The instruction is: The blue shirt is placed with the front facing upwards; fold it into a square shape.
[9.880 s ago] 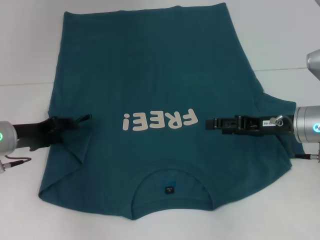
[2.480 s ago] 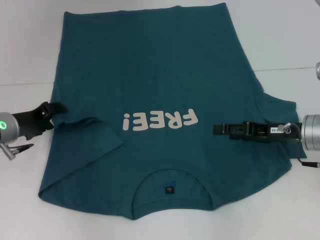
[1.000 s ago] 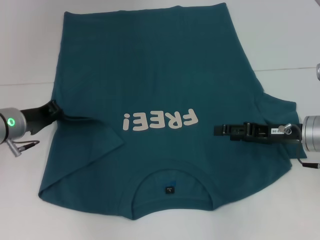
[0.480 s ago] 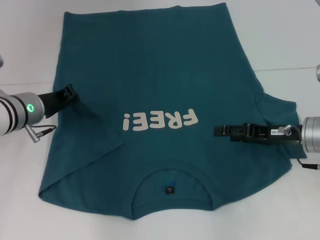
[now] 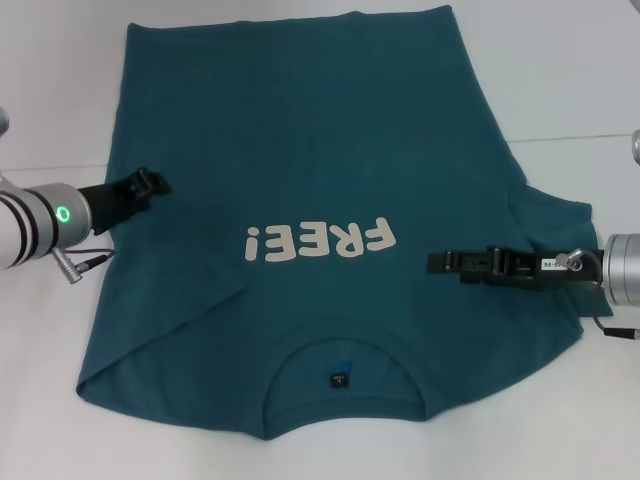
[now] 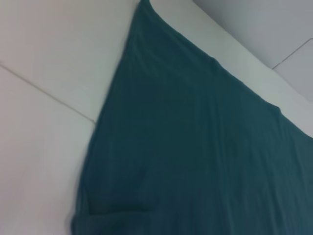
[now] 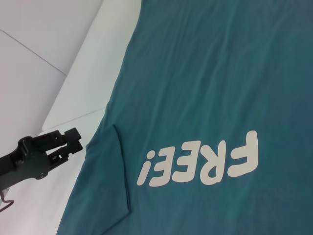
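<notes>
Blue shirt hem in view

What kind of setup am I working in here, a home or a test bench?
Most likely a lab or test bench, not a home. The blue shirt lies flat on a bare white table with nothing else on it, and the left gripper and right gripper reach in from either side.
</notes>
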Controlling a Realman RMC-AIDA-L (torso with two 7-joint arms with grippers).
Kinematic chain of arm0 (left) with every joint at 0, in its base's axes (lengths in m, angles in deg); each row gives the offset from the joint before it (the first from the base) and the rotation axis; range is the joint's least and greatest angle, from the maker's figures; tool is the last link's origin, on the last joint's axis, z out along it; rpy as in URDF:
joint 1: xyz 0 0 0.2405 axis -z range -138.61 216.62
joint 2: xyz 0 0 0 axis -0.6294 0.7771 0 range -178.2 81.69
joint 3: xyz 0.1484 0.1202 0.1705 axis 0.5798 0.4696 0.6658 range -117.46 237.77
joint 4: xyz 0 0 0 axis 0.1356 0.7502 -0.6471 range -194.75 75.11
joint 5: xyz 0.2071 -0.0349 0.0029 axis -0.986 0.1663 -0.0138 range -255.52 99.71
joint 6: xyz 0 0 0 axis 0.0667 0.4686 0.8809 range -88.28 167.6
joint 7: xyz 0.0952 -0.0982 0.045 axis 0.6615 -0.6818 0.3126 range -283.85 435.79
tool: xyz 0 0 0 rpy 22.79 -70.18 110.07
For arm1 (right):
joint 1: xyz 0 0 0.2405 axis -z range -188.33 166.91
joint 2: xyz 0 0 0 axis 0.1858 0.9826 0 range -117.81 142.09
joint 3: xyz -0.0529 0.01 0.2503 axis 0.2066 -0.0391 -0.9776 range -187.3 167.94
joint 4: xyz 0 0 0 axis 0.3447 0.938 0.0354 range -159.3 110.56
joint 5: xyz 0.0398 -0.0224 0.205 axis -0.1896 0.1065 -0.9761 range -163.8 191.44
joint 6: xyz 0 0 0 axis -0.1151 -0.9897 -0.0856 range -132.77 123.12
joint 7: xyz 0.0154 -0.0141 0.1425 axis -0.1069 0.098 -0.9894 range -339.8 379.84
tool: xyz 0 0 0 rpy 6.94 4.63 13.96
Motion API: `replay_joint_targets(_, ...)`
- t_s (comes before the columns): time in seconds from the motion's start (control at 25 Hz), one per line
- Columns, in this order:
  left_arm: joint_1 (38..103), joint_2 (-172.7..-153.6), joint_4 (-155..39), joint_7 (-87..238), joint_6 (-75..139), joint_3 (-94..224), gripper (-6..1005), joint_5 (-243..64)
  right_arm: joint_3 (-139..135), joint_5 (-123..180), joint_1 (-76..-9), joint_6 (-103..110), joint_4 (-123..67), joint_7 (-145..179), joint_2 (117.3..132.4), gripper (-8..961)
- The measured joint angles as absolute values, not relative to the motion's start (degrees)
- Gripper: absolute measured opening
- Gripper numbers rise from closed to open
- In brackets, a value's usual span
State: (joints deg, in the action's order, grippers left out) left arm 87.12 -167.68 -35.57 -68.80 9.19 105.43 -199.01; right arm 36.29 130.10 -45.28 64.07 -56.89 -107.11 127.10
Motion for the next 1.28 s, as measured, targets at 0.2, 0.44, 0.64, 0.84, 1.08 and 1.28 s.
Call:
replay_joint_targets(0.2,85.3,-167.6,-31.1,-68.6,0.0,105.7,389,-199.0,36.2,130.1,-45.2,63.7,-56.9,-107.0,127.1,719)
replay_joint_targets(0.44,78.1,-167.48,-18.7,-62.7,-22.5,105.4,550,-199.0,34.1,130.0,-45.2,62.7,-57.4,-106.3,127.02,718)
replay_joint_targets(0.64,70.1,-168.51,-11.9,-45.0,-39.5,105.3,754,-194.7,30.9,129.8,-45.2,63.2,-57.1,-102.8,127.13,717)
replay_joint_targets(0.84,63.1,-170.21,-10.6,-29.1,-47.9,105.3,798,-187.3,30.1,129.4,-44.9,65.1,-57.4,-101.7,127.2,716)
replay_joint_targets(1.08,59.6,-171.72,-11.0,-25.4,-52.5,105.2,798,-185.8,29.2,129.3,-44.9,72.1,-57.7,-100.8,124.86,715)
replay_joint_targets(1.28,59.7,-171.98,-12.8,-27.9,-52.8,103.9,798,-185.6,26.6,129.3,-44.2,74.7,-58.2,-102.9,122.72,714)
